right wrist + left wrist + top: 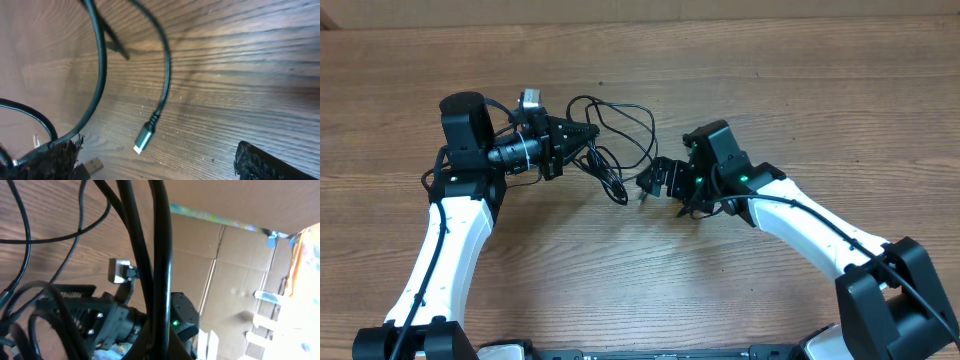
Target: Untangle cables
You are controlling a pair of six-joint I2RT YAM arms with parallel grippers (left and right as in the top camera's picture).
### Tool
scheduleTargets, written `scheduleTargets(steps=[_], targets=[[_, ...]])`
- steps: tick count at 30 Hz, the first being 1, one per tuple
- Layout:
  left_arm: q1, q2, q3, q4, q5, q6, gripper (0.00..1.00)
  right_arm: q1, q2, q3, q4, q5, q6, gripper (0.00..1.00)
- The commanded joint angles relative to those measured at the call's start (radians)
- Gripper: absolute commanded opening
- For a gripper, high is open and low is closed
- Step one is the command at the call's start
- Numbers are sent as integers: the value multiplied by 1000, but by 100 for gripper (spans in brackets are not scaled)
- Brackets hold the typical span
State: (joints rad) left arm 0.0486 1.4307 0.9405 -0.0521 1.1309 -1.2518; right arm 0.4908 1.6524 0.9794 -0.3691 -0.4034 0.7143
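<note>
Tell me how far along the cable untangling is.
Little looks done: the cables are looped over each other. In hand: the left tool is shut on them, the right tool open by a plug end. Separating the strands is left.

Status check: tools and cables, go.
Left tool shut on cables, tangle not undone. Right tool open above a loose plug end, not gripped. Nothing else in the way.
</note>
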Motion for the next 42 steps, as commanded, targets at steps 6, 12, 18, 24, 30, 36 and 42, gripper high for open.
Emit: scheduleTargets(steps=[6,12,18,24,30,36,42], targets=[[9,-11,12,3,-49,56,4,-21,0,3,26,-2,23,99],[-32,-11,12,3,-12,-22,4,-19,0,3,125,-5,64,100],[-54,-11,12,16,-8,-82,4,-19,0,2,135,10,40,100],[-53,-11,12,96,4,-145,4,-19,0,2,22,27,-97,100],[-34,-11,12,207,26,-224,4,-19,0,2,-246,166,-146,100],[-29,-11,12,237,26,-238,4,-19,0,2,-325,175,-143,97],[-29,-11,12,237,34,-237,4,-19,0,2,-265,132,-135,97]])
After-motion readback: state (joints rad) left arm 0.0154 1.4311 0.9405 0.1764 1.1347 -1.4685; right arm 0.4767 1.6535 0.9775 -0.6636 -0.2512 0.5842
